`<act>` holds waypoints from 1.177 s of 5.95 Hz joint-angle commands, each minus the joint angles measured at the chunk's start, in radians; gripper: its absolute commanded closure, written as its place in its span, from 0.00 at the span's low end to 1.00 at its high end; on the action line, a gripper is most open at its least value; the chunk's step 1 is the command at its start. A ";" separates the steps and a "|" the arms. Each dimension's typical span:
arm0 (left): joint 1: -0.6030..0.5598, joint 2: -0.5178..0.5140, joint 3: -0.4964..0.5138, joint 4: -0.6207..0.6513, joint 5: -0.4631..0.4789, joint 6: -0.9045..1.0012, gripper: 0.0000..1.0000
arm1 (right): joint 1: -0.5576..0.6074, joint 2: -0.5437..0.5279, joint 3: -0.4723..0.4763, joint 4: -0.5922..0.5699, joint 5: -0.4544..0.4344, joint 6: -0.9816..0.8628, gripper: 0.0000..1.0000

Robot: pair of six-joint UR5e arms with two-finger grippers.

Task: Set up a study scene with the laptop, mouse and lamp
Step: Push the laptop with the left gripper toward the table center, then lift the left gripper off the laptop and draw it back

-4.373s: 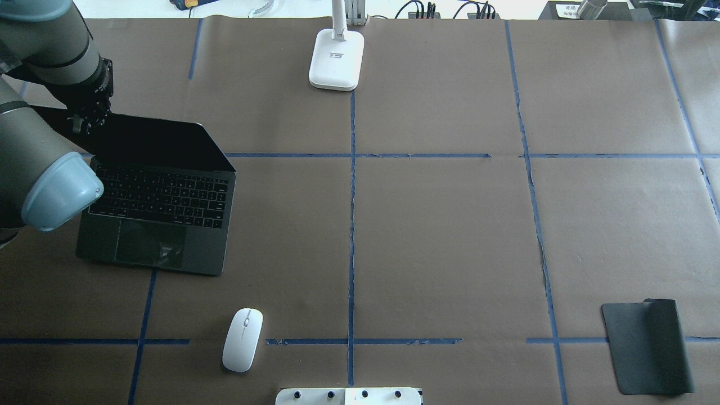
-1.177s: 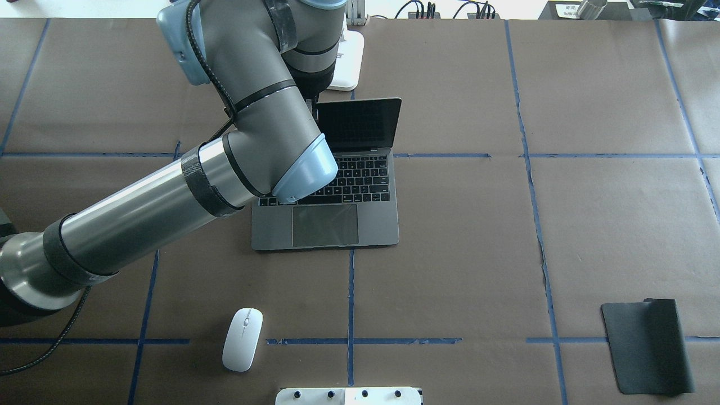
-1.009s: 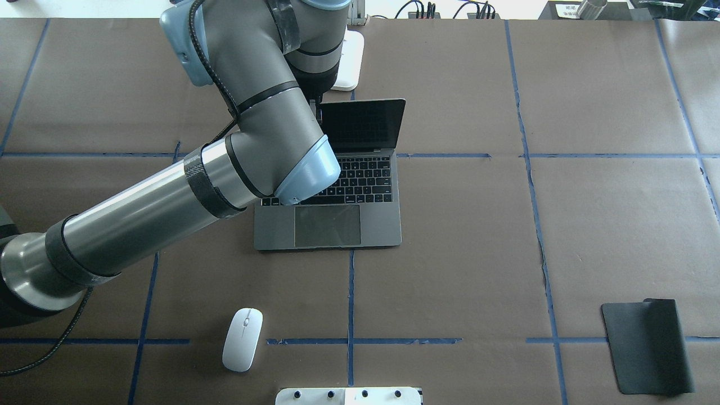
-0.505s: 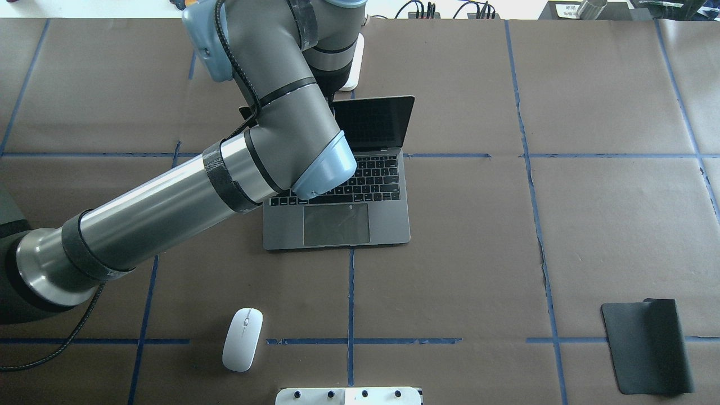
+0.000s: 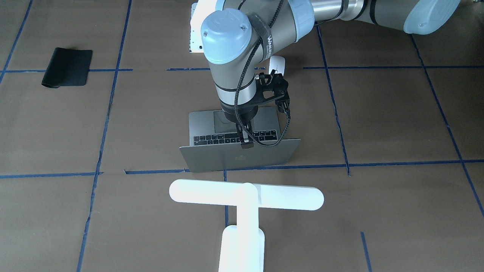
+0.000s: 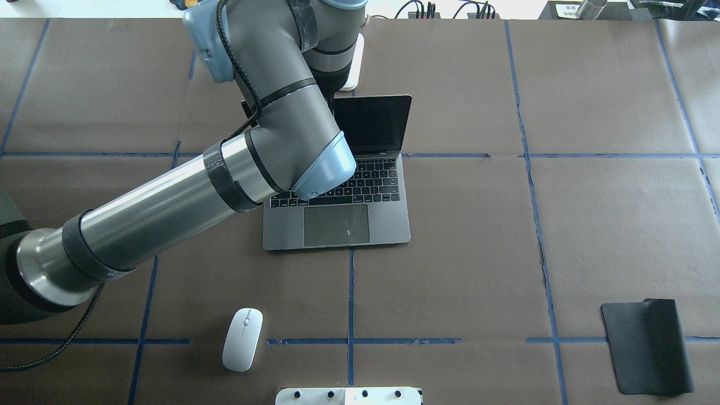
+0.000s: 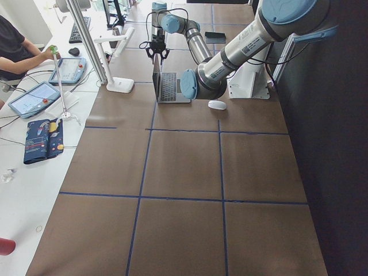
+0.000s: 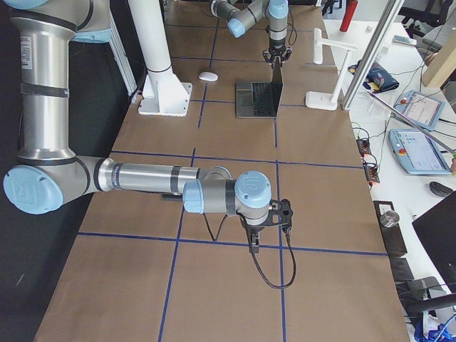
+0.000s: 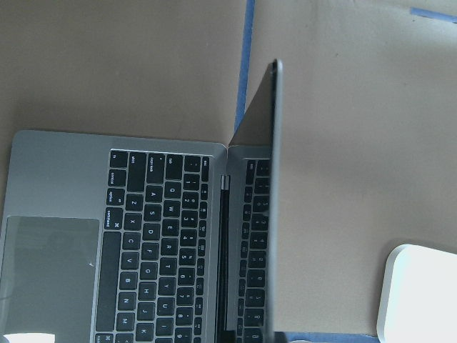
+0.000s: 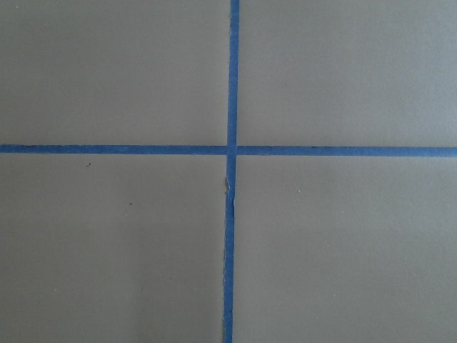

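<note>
The laptop (image 6: 337,225) stands open at the table's middle, its screen away from the lamp. In the front-facing view my left gripper (image 5: 245,142) is opening at the top edge of the laptop (image 5: 234,160) lid; overhead, my left arm hides it. The left wrist view shows the lid edge-on beside the keyboard (image 9: 157,236). The white mouse (image 6: 242,339) lies on the table at the near left, apart from both grippers. The T-shaped lamp (image 5: 245,196) stands just behind the laptop. My right gripper (image 8: 253,246) hovers over bare table; I cannot tell whether it is open or shut.
A black mouse pad (image 6: 647,346) lies at the near right with one corner curled up. A white pedestal (image 6: 349,396) with bolt holes sits at the near edge. Blue tape lines cross the brown paper. My left arm spans the table's left half.
My left arm has carried the open laptop from the table's far left to the middle, in front of the lamp. Over the last half second it has barely moved.
</note>
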 commanded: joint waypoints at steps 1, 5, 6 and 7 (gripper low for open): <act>-0.003 0.027 -0.059 0.023 0.000 0.074 0.00 | 0.000 0.000 0.003 0.000 -0.006 0.008 0.00; -0.015 0.368 -0.600 0.138 -0.044 0.528 0.00 | -0.018 0.008 0.081 -0.003 -0.011 0.030 0.00; -0.017 0.466 -0.712 0.138 -0.044 0.636 0.00 | -0.018 0.003 0.089 -0.011 0.040 0.033 0.00; -0.018 0.540 -0.785 0.138 -0.046 0.742 0.00 | -0.046 -0.033 0.148 -0.002 0.090 0.041 0.00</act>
